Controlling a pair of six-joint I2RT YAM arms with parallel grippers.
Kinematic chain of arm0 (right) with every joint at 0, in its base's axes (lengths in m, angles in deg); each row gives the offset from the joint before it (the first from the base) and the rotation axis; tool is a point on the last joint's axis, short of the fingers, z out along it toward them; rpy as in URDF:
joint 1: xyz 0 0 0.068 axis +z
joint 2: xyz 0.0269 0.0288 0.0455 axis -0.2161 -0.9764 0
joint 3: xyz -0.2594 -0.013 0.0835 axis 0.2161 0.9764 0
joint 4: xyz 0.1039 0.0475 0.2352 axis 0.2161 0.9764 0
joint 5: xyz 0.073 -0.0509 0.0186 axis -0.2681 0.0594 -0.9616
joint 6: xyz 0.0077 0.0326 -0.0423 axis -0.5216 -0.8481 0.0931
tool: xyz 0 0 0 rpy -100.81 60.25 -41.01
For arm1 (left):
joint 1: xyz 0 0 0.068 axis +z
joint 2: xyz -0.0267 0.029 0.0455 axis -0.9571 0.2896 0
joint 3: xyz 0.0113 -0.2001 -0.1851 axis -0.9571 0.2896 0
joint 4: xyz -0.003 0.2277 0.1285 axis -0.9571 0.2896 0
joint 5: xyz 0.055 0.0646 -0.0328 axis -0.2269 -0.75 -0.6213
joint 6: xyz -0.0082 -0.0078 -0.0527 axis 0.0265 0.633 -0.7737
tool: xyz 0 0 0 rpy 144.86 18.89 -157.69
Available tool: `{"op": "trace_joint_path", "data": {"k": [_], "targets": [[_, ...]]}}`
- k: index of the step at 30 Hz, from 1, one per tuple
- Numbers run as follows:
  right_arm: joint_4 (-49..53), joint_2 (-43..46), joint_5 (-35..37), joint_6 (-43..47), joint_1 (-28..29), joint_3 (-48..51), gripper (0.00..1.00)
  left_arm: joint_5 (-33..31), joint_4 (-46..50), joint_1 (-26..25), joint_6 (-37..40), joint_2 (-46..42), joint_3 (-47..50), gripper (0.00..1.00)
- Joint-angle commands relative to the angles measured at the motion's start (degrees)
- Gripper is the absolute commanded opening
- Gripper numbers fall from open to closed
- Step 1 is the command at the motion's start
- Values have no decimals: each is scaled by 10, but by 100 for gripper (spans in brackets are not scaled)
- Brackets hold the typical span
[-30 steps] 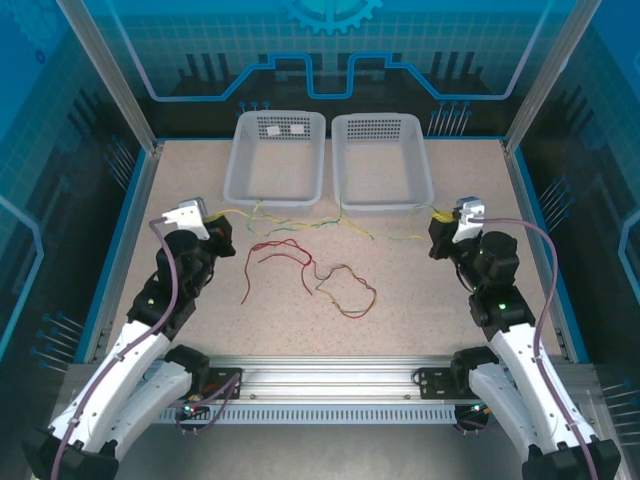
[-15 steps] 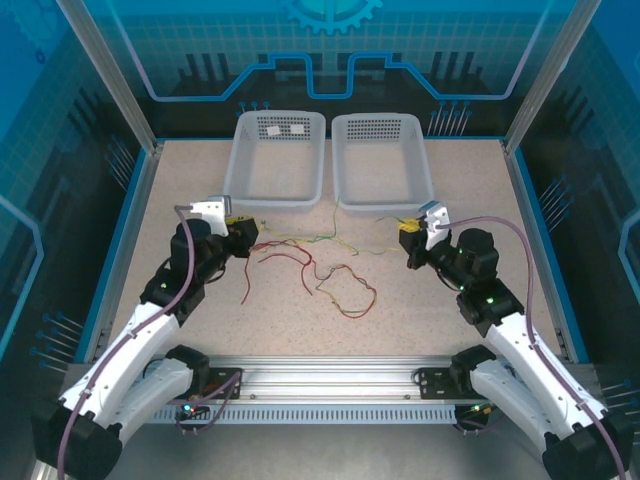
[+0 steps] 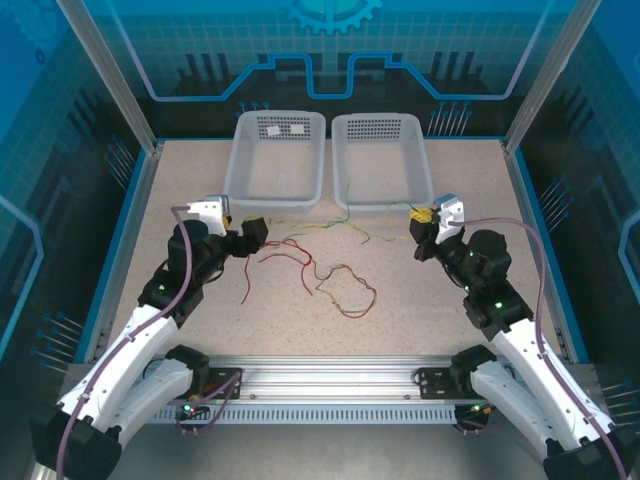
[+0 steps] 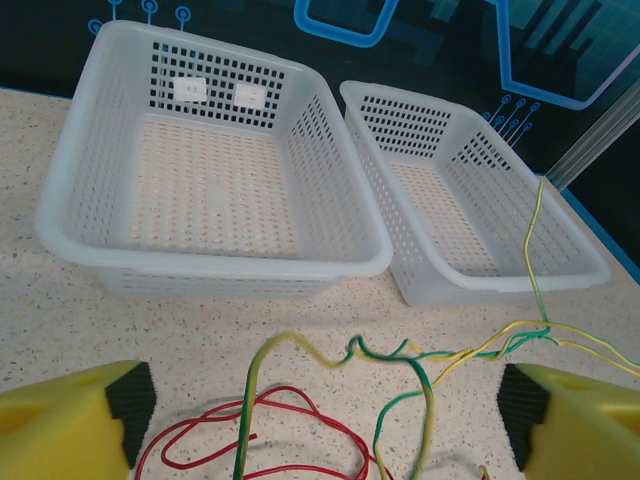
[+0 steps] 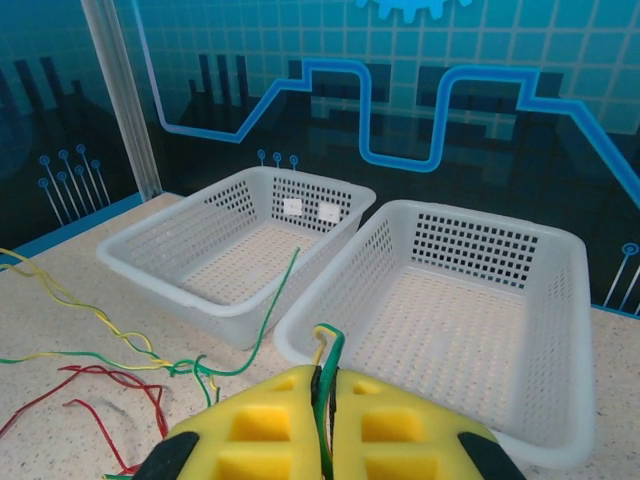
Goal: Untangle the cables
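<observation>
My right gripper [image 5: 326, 405] was pinched shut on one strand of the thin yellow-green cables [image 4: 400, 352], held up just in front of the right white plastic mesh basket [image 3: 385, 203]. My left gripper [image 3: 252, 232] was wide open and held nothing, well above the speckled beige table [image 3: 420, 300] with its pads either side of the tangle. The yellow-green cables ran across the table between both grippers, near the left white plastic mesh basket [image 3: 272, 197]. The thin red cables [image 3: 283, 255] lay looped nearer my bases and mixed with the yellow-green ones under the left gripper.

The step looked like getting a second hold. I should drop the left gripper onto one yellow-green strand only, clear of the red. Then draw the grippers apart slowly and low, so any knot loosens instead of tightening. The raised strand passed close by the right basket's wall, a possible snag.
</observation>
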Motion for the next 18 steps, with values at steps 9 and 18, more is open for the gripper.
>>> {"op": "trace_joint_path", "data": {"k": [9, 18], "targets": [[-20, 7, -13, -23, 7, -25, 0, 47, 2, 2, 34, -8, -63, 91], [-6, 14, 6, -41, 7, -41, 0, 65, 15, -48, 83, 21, -60, 83]]}}
